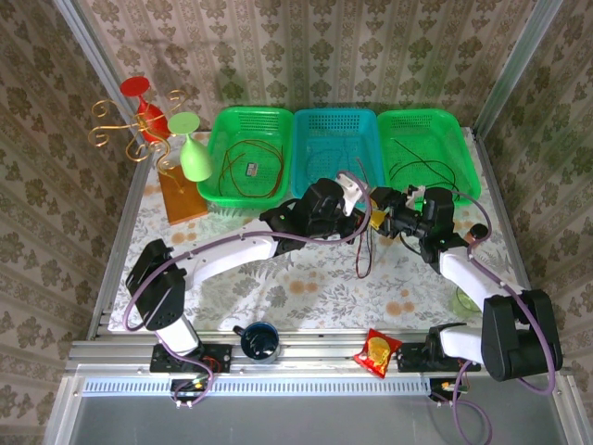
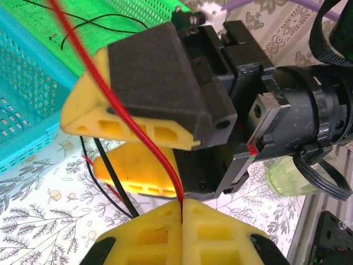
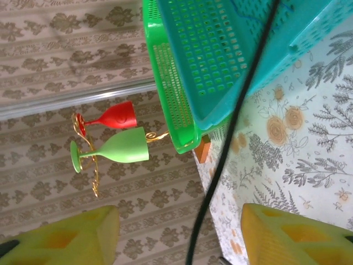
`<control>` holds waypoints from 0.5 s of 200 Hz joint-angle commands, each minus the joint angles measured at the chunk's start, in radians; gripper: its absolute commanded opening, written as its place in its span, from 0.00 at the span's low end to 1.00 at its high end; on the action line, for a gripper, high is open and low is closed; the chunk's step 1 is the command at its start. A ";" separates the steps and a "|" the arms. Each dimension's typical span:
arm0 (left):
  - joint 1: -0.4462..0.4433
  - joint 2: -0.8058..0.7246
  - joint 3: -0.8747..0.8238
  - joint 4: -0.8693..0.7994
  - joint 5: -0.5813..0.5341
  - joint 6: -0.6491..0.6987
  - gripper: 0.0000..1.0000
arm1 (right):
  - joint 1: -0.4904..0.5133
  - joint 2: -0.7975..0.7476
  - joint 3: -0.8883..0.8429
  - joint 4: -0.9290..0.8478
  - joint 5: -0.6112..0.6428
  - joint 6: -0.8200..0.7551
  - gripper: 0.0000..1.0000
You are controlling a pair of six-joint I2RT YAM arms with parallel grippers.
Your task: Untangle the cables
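My left gripper [image 2: 182,205] is shut on a red cable [image 2: 167,168] that runs up and to the left from its yellow fingertips. Right in front of it, my right gripper [image 1: 389,211] stands open; the red cable passes outside its yellow fingers [image 2: 132,124]. A black cable [image 3: 210,194] passes loose through the gap of the right gripper [image 3: 182,243]. Black and red strands [image 2: 112,181] hang below, down to the tablecloth [image 1: 368,252]. In the top view my left gripper [image 1: 359,204] meets the right one in front of the teal basket [image 1: 334,116].
A green basket [image 1: 222,130] holds a reddish cable loop [image 1: 250,141]; another green basket [image 1: 463,139] holds a black cable [image 1: 422,167]. Red and green glasses [image 1: 190,153] hang at back left. A dark mug [image 1: 260,340], a snack packet [image 1: 378,351] and a green cup [image 1: 463,298] stand near the front.
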 commanded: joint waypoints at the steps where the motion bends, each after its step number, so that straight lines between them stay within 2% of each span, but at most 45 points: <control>1: -0.005 -0.051 0.027 0.010 0.012 0.001 0.00 | 0.004 -0.005 0.030 0.032 -0.019 -0.005 0.48; 46: 0.003 -0.061 0.017 0.017 0.010 -0.004 0.00 | 0.004 -0.020 0.031 -0.006 0.008 -0.036 0.22; 62: 0.006 -0.062 0.011 0.018 0.012 -0.008 0.00 | 0.003 -0.018 0.032 -0.003 0.008 -0.037 0.00; 75: 0.013 -0.067 -0.003 0.031 0.013 -0.018 0.00 | 0.004 -0.030 0.031 -0.007 0.015 -0.035 0.00; 82: 0.018 -0.069 -0.014 0.045 0.017 -0.027 0.06 | 0.004 -0.043 0.030 -0.018 0.023 -0.038 0.00; 92: 0.023 -0.076 -0.029 0.058 0.019 -0.033 0.23 | 0.004 -0.070 0.033 -0.056 0.041 -0.054 0.00; 100: 0.025 -0.081 -0.036 0.062 0.019 -0.031 0.30 | 0.004 -0.091 0.037 -0.094 0.058 -0.070 0.00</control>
